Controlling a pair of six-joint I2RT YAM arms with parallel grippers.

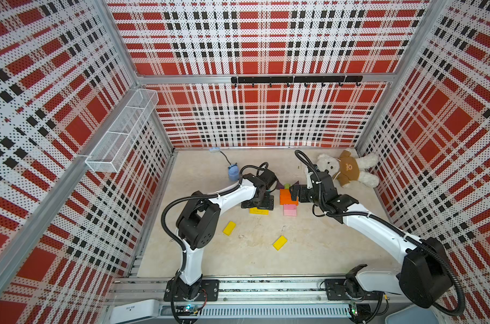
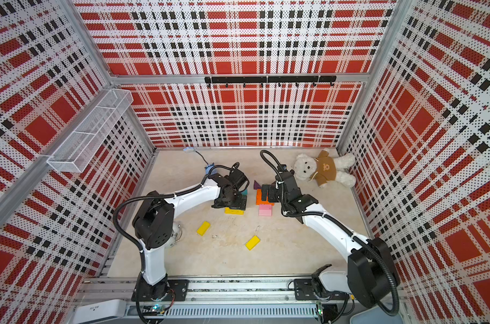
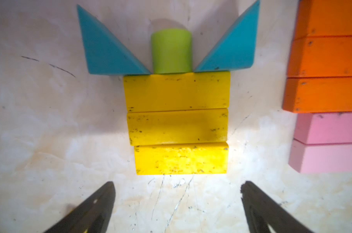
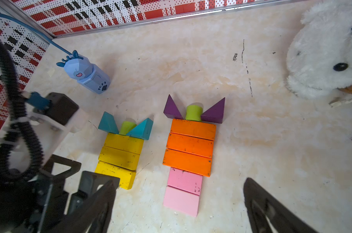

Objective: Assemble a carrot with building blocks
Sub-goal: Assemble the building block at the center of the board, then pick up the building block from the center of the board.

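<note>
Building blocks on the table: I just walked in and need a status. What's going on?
The left gripper and right gripper hang open and empty over two flat block carrots. One has three orange bars, two pink bars and purple triangles; the other has three yellow bars and teal triangles. Two loose yellow bars lie apart from both.

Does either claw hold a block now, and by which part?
No, nothing is held. The left claw and the right claw both stand open and empty.

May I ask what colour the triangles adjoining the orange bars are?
Purple; the triangles show best in the right wrist view.
</note>
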